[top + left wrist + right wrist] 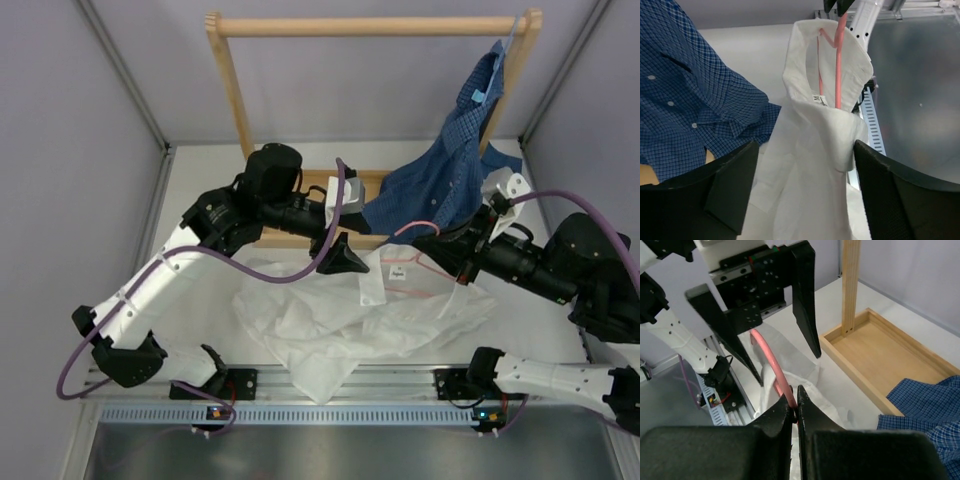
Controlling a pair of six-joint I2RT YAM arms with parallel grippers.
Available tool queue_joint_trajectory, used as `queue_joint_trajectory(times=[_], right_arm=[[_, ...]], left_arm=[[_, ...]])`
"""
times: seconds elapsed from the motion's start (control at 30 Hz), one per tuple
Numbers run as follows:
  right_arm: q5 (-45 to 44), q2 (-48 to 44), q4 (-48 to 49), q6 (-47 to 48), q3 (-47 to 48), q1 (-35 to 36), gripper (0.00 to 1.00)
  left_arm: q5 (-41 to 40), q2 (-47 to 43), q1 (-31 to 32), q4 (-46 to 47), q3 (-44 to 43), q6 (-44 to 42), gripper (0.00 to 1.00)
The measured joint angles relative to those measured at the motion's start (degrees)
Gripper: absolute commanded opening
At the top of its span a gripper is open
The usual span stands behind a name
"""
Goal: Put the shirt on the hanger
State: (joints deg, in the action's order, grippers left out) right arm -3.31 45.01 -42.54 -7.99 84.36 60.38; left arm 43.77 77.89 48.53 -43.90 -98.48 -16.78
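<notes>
The white shirt lies crumpled on the table, its collar raised around the pink hanger. My right gripper is shut on the hanger's wire; the right wrist view shows the pink wire pinched between my right gripper's tips. In the left wrist view the hanger runs down inside the shirt collar. My left gripper is wide open, with the shirt cloth between its fingers. In the top view the left gripper is at the shirt's far edge.
A dark blue checked shirt hangs from the wooden rack at the back right and drapes onto the rack's wooden base tray. Grey walls enclose the table. A metal rail runs along the near edge.
</notes>
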Motion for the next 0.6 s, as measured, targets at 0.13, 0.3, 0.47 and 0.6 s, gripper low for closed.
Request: queue_joint_trajectory(times=[0.13,0.3,0.47,0.6], right_arm=[[2.86,0.74,-0.09,0.63,0.09,0.00,0.00],[4.70,0.85,0.11,0.96,0.09,0.00,0.00],[4.35,1.01,0.13,1.38,0.04,-0.02,0.11],[3.80,-0.52,1.18,1.49,-1.18,0.00,0.52]], left_arm=[[2.84,2.25,0.00,-1.60,0.07,-0.72,0.45],[7.39,2.78,0.00,-2.43,1.03,-1.44,0.01],[9.90,2.45,-0.02,-2.75,2.03,-2.78,0.00],[10.97,1.31,-1.20,-4.20,3.02,-4.57,0.00]])
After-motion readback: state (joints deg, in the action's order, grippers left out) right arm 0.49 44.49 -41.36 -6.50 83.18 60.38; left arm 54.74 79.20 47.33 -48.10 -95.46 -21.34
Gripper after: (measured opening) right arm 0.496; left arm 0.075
